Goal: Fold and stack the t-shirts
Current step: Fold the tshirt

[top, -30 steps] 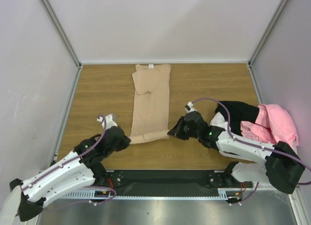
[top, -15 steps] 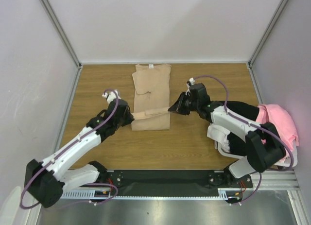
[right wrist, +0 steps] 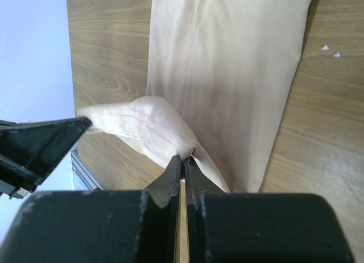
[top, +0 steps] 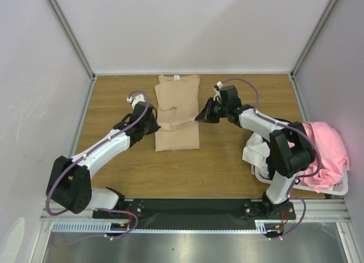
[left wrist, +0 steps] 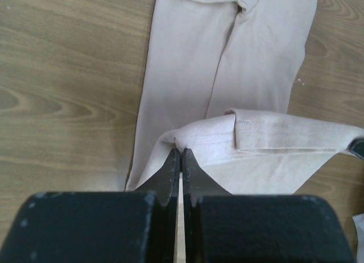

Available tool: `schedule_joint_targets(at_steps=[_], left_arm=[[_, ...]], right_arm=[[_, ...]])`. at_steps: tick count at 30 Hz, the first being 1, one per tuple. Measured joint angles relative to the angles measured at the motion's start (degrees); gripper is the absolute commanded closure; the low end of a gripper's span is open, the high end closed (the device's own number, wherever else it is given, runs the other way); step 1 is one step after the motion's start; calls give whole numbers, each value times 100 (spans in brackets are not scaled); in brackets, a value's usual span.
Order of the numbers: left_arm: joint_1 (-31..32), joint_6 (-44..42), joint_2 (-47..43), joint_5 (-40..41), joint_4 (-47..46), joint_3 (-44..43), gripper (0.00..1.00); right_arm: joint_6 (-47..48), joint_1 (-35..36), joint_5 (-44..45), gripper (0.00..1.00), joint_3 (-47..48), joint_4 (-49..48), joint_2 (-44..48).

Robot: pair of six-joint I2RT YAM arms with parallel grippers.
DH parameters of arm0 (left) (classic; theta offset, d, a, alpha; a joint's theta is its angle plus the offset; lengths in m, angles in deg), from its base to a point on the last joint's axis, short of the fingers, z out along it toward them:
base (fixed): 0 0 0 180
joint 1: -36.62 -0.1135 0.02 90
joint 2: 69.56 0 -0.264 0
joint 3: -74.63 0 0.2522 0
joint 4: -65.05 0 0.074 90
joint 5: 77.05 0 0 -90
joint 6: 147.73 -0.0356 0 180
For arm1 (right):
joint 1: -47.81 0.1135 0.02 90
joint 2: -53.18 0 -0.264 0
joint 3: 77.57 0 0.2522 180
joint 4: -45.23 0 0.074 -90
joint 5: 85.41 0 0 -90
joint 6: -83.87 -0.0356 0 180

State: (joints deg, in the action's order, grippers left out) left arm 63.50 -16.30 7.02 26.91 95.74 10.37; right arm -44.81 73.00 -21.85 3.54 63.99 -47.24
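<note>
A light tan t-shirt [top: 177,112] lies as a long narrow strip at the table's middle back, its hem end doubled back over the strip. My left gripper [top: 154,125] is shut on the hem's left corner [left wrist: 181,143]. My right gripper [top: 199,117] is shut on the hem's right corner [right wrist: 187,152]. Both hold the hem [left wrist: 273,132] a little above the strip, about halfway along it. A pink t-shirt [top: 323,152], a white one [top: 254,150] and a black one [top: 272,171] are heaped in the basket at the right.
A white plastic laundry basket [top: 333,189] stands at the right edge, partly behind my right arm. Grey walls close the back and sides. Bare wood table [top: 114,104] lies left of the tan shirt.
Both grippers have carried the tan shirt's hem from the near end toward the back, folding the lower part over the strip. Both arms have stretched forward.
</note>
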Motion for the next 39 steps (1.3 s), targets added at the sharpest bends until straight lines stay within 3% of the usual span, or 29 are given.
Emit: schedule_joint_targets(at_steps=[19, 39], left_arm=[[-636, -354, 1088, -538, -664, -581, 100], [-704, -396, 1871, -828, -999, -852, 100]], right_arm=[[61, -258, -190, 100, 791, -125, -1001], [151, -468, -190, 100, 1233, -74, -1537]])
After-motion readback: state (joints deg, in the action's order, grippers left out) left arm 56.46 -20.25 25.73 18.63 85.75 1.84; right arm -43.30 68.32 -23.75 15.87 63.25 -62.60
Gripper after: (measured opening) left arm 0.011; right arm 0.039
